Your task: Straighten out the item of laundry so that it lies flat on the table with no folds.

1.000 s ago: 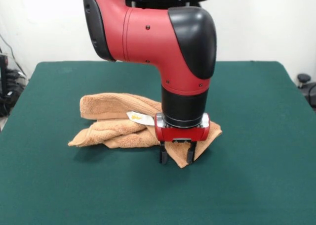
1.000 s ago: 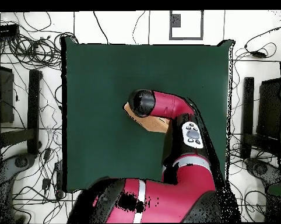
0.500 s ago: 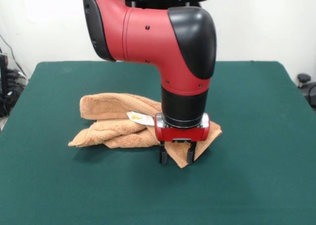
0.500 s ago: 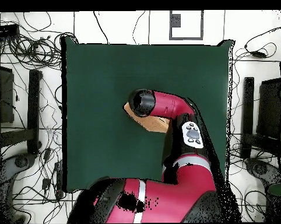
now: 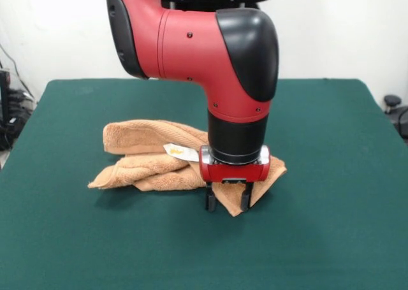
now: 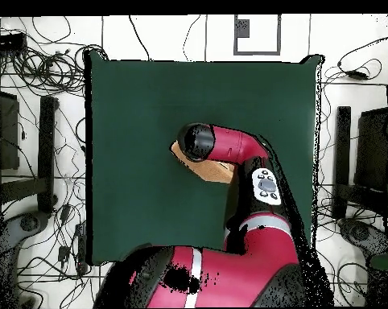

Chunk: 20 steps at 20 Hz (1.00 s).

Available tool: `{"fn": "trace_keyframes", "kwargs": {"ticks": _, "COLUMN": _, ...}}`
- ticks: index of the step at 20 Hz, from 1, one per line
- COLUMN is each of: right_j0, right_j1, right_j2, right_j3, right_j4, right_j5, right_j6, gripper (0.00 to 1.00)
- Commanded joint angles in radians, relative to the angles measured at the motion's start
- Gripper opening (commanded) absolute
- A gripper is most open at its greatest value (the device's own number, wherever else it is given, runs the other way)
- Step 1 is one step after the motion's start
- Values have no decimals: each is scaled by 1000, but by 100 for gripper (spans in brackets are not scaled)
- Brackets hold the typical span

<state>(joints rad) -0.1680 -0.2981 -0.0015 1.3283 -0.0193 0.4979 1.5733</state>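
Laundry first, since that is your task: but go by size and start with the table (image 5: 331, 175), its dark green cloth spreading well past everything on it in both views. You see the arm (image 5: 210, 54) next, red and black, coming down from the top of the front view, bending at a big elbow joint with a black cap, then dropping straight down through a black wrist cylinder to a red gripper body. From overhead the arm (image 6: 229, 145) reaches out from the base across the table's middle, hiding most of what lies under it.

Your item of laundry (image 5: 146, 156), a light-brown terry towel, lies crumpled near the table's middle, folded over itself in thick rolls, with one corner pointing toward the camera in the front view. Overhead, only a sliver of the towel (image 6: 217, 170) shows beside the arm.

Your gripper (image 5: 229, 201) points straight down over that near corner. Its two black fingers (image 5: 210, 199) stand apart, one on each side of the corner, with cloth showing between them; you cannot tell whether they press it.

A small white tag (image 5: 182, 152) with yellow print lies on the towel just beside the gripper body.
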Motion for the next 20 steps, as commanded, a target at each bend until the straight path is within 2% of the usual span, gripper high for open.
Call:
{"fn": "trace_keyframes", "kwargs": {"ticks": 1, "right_j0": 5, "right_j1": 24, "right_j2": 78, "right_j3": 68, "right_j4": 12, "right_j5": -55, "right_j6": 155, "gripper": 100}}
{"fn": "trace_keyframes", "kwargs": {"ticks": 4, "right_j0": 8, "right_j1": 28, "right_j2": 73, "right_j3": 69, "right_j4": 20, "right_j5": -37, "right_j6": 164, "gripper": 100}}
{"fn": "trace_keyframes", "kwargs": {"ticks": 6, "right_j0": 8, "right_j1": 32, "right_j2": 80, "right_j3": 52, "right_j4": -18, "right_j5": -52, "right_j6": 109, "gripper": 100}}
{"fn": "trace_keyframes", "kwargs": {"ticks": 18, "right_j0": 11, "right_j1": 36, "right_j2": 69, "right_j3": 65, "right_j4": 10, "right_j5": -30, "right_j6": 154, "gripper": 100}}
{"fn": "trace_keyframes", "kwargs": {"ticks": 19, "right_j0": 16, "right_j1": 37, "right_j2": 60, "right_j3": 64, "right_j4": 23, "right_j5": -10, "right_j6": 172, "gripper": 0}}
{"fn": "trace_keyframes", "kwargs": {"ticks": 20, "right_j0": 15, "right_j1": 39, "right_j2": 61, "right_j3": 59, "right_j4": 26, "right_j5": 17, "right_j6": 165, "gripper": 0}}
